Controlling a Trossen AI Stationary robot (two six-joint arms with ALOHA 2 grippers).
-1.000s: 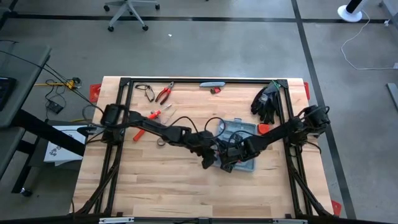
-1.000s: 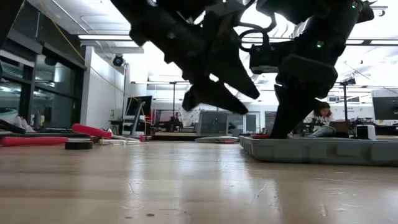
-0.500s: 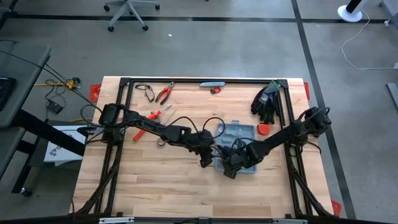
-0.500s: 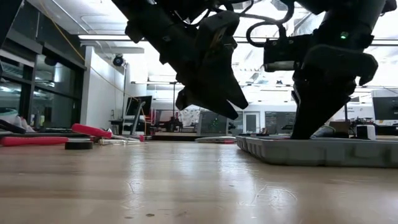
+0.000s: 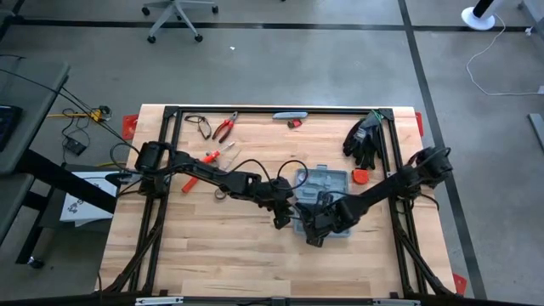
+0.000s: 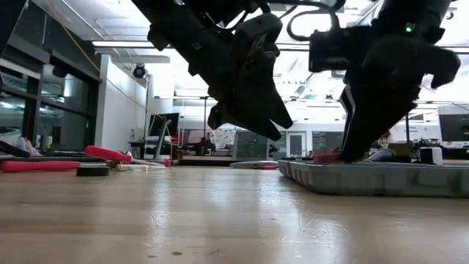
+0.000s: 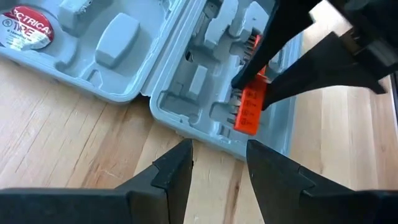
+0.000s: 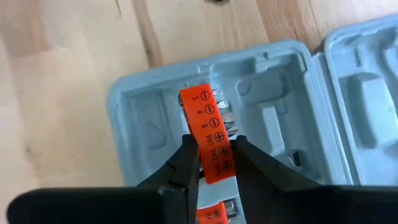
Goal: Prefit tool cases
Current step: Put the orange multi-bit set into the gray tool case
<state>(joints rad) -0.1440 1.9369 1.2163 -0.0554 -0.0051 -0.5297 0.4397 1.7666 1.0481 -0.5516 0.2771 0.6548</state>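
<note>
The grey-blue tool case (image 5: 330,182) lies open and flat on the wooden table, both moulded halves facing up (image 7: 118,56) (image 8: 273,93). My right gripper (image 5: 316,229) (image 8: 214,160) hovers over the half nearer the table's front edge, shut on an orange bit holder (image 8: 203,115) (image 7: 247,109) printed with screw symbols. My left gripper (image 5: 283,218) (image 7: 219,167) hangs just left of the case above bare wood, open and holding nothing. In the low view the case (image 6: 381,177) rests on its underside. My right gripper pinches the orange bit holder across its two long edges (image 8: 214,163), about mid-length, between its two fingers (image 8: 186,165). The fingers come from above, slanting down, and lie across the strip. The holder sits tilted over the case's tray (image 7: 245,121); whether its lower end touches the tray cannot be told.
Red-handled pliers (image 5: 223,127) and another red-handled tool (image 5: 208,157) lie at the far left, with a small tape roll (image 5: 219,195) nearer. Black gloves (image 5: 364,138) and a red piece (image 5: 360,176) lie right of the case. A black metal frame (image 5: 280,109) borders the table.
My right gripper has carried the orange bit holder a little toward the table's near edge over the case, still shut on it. My left gripper has tipped slightly further down while staying in place.
</note>
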